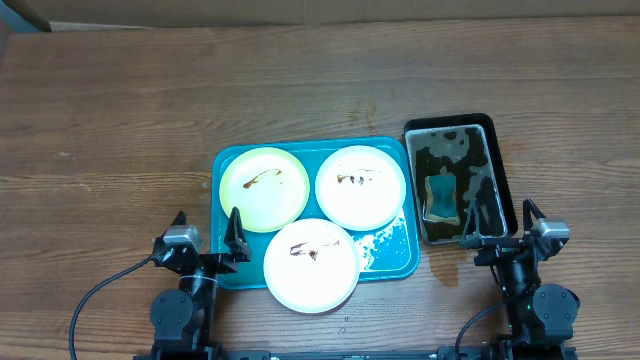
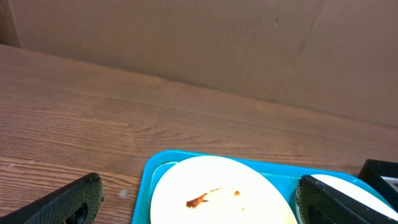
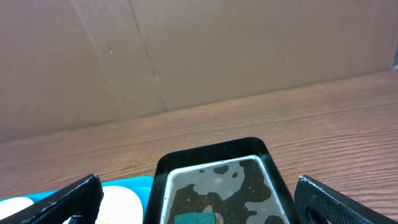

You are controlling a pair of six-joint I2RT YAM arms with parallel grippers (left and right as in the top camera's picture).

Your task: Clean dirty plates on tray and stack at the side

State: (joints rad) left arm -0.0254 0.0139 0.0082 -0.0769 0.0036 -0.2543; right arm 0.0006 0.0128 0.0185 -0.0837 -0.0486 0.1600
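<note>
Left gripper (image 1: pixel 207 228): jaws spread wide, empty, at the near-left corner of the tray (image 1: pixel 400 262).
Right gripper (image 1: pixel 498 226): wide apart, holding nothing.
Plates: yellow plate (image 1: pixel 264 188) and white plate (image 1: pixel 360 186) side by side on the tray; front plate (image 1: pixel 311 264) overhangs its near rim, all three smeared brown.
Black tray (image 1: pixel 497 170): water, sponge (image 1: pixel 440 195) inside.

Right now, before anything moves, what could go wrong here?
1. The front white plate overhangs the teal tray's rim; a nudge might tip it off.
2. The black tray holds water close to the right end effector; a bump could spill it.
3. The sponge lies in that water and may drip on the table.
</note>
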